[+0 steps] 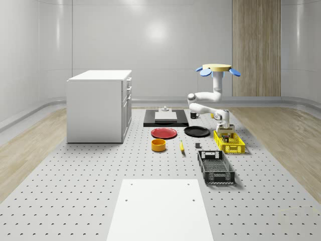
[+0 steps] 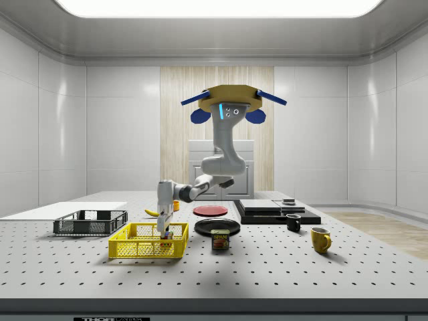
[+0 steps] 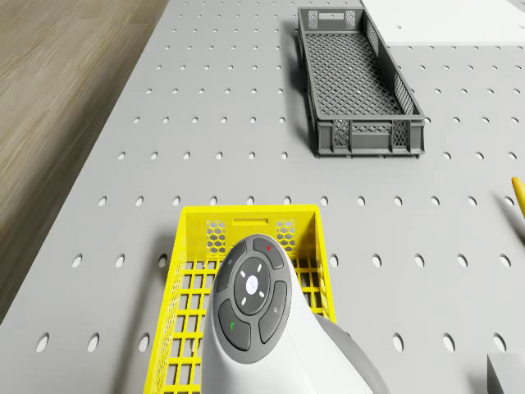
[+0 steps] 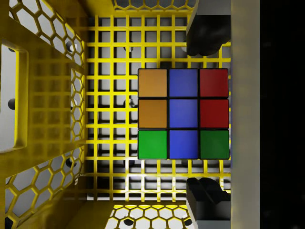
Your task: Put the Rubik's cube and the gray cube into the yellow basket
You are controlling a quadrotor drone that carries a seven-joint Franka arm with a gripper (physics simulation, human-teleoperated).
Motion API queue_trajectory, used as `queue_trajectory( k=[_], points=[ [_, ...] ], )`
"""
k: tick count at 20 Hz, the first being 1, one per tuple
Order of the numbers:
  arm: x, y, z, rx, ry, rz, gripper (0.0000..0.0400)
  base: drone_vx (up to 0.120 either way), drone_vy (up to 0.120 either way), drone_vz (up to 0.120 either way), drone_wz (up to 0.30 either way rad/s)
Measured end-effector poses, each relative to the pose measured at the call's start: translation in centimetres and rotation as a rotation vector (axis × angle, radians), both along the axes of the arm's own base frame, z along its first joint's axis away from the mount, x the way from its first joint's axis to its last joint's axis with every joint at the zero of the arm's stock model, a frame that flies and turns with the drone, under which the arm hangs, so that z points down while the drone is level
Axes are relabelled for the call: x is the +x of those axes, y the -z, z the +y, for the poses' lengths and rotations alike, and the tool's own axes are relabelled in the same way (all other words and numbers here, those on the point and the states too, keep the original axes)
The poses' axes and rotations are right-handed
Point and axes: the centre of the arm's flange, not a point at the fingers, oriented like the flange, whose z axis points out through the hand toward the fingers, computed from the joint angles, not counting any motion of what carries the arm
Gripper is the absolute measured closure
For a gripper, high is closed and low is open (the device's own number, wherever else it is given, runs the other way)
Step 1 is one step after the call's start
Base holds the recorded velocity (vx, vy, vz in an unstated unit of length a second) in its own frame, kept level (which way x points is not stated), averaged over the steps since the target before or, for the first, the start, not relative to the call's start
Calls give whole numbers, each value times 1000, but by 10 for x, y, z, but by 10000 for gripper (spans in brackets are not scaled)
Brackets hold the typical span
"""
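The Rubik's cube (image 4: 183,113) lies on the floor of the yellow basket (image 1: 235,148), close to one end wall. My gripper (image 4: 205,117) reaches straight down into the basket (image 2: 134,249) and straddles the cube, open. One dark finger (image 4: 207,33) stands on each side of the cube, with a gap between each finger and it. A small gray cube (image 1: 198,145) sits on the table between the banana and the basket. The drone (image 1: 218,69) hovers high over the table just behind the basket, with its arm bent down to it.
A dark gray crate (image 1: 215,168) lies in front of the basket. A banana (image 1: 181,146), orange bowl (image 1: 158,145), red plate (image 1: 164,133) and black plate (image 1: 196,131) lie toward the whole-scene view's left. A can (image 2: 221,239) and mugs (image 2: 320,239) stand nearby. A white cabinet (image 1: 98,105) is far left.
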Motion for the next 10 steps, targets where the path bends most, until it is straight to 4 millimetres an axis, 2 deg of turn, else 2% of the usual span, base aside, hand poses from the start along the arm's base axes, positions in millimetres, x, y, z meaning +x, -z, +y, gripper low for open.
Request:
queue_trajectory(
  k=[7,10],
  points=[
    [0,27,0,0,0,0,3,0,-6,0,0],
    [0,35,0,0,0,0,1,0,-120,0,0]
  ],
)
